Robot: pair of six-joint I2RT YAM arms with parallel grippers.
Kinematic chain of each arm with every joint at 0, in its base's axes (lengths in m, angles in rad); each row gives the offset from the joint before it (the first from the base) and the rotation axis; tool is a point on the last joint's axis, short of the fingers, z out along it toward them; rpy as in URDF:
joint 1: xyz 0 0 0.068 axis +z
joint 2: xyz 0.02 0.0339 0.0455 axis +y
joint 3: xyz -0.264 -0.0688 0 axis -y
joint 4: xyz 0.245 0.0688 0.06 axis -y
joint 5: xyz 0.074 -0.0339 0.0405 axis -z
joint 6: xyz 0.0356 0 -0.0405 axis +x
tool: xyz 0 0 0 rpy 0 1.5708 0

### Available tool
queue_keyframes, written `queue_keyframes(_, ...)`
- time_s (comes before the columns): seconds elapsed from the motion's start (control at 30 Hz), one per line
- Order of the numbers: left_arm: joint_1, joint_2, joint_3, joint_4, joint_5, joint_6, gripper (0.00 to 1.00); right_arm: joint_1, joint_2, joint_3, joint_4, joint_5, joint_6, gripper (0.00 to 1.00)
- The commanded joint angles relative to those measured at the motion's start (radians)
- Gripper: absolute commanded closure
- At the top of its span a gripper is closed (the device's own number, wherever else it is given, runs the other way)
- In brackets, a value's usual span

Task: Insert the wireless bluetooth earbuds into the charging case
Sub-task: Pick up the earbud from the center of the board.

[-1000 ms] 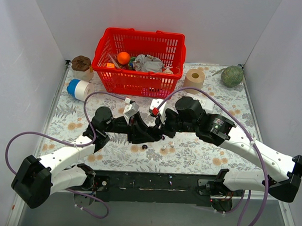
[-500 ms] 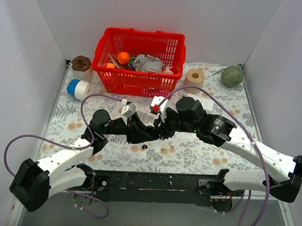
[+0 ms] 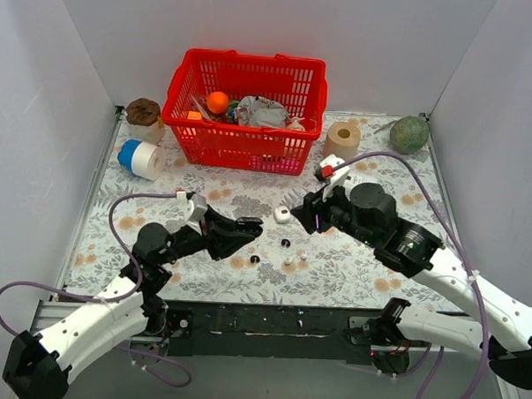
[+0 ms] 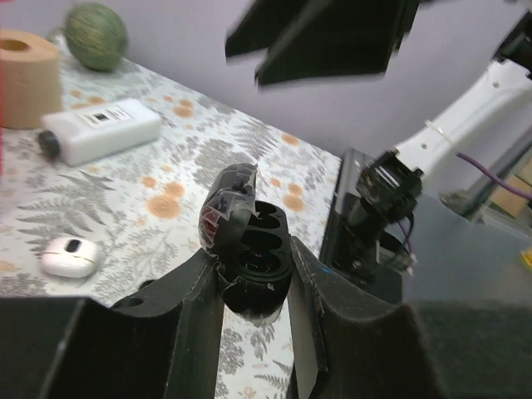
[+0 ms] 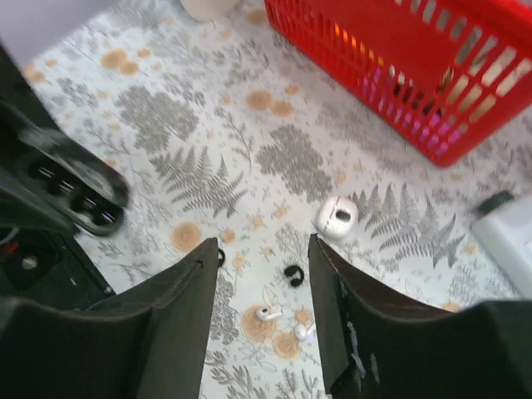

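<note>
Earbuds (image 5: 268, 313) may be scattered by the empty, parted right claw (image 5: 262, 256) while the charging case (image 4: 253, 258) is clamped in the left claw (image 4: 254, 287).

Our left arm (image 3: 93, 311) was held well above the table, reaching forward and rightward; we had the left gripper (image 3: 243, 229) clamped on the case (image 4: 253, 258), jaws partly closed. Our right arm (image 3: 440, 264) reached in leftward, wrist raised, and we held the right gripper (image 5: 263, 243) tilted down, jaws apart
</note>
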Motion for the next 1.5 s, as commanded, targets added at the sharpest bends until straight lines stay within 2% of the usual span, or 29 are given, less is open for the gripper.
queue_keyframes(0.0,-0.001,-0.115,0.004,-0.115,-0.225,0.023,1.00,-0.001,0.051,-0.124,0.024,0.107,0.053,0.48)
queue_keyframes(0.23,-0.002,-0.200,0.010,-0.235,-0.294,-0.022,1.00,-0.003,0.260,-0.139,-0.012,0.078,0.006,0.68)
queue_keyframes(0.33,-0.002,-0.221,-0.001,-0.237,-0.307,-0.039,1.00,-0.003,0.327,-0.147,0.019,0.033,-0.025,0.72)
queue_keyframes(0.43,-0.002,-0.231,0.001,-0.241,-0.316,-0.045,1.00,-0.003,0.396,-0.152,0.031,0.026,-0.051,0.71)
queue_keyframes(0.63,-0.002,-0.249,0.011,-0.254,-0.342,-0.047,1.00,-0.003,0.492,-0.168,0.083,-0.016,-0.082,0.59)
queue_keyframes(0.83,-0.002,-0.281,0.010,-0.271,-0.361,-0.043,1.00,-0.001,0.567,-0.156,0.120,-0.031,-0.107,0.61)
queue_keyframes(1.03,-0.002,-0.290,0.010,-0.289,-0.368,-0.043,1.00,-0.016,0.595,-0.147,0.160,0.030,-0.084,0.65)
queue_keyframes(1.13,-0.002,-0.297,0.010,-0.297,-0.371,-0.045,1.00,-0.021,0.584,-0.148,0.175,-0.008,-0.079,0.66)
queue_keyframes(1.27,-0.002,-0.313,0.011,-0.312,-0.399,-0.045,1.00,0.014,0.544,-0.170,0.218,-0.161,-0.077,0.62)
queue_keyframes(1.47,-0.002,-0.359,0.008,-0.339,-0.466,-0.053,1.00,0.088,0.588,-0.158,0.238,-0.186,-0.042,0.60)
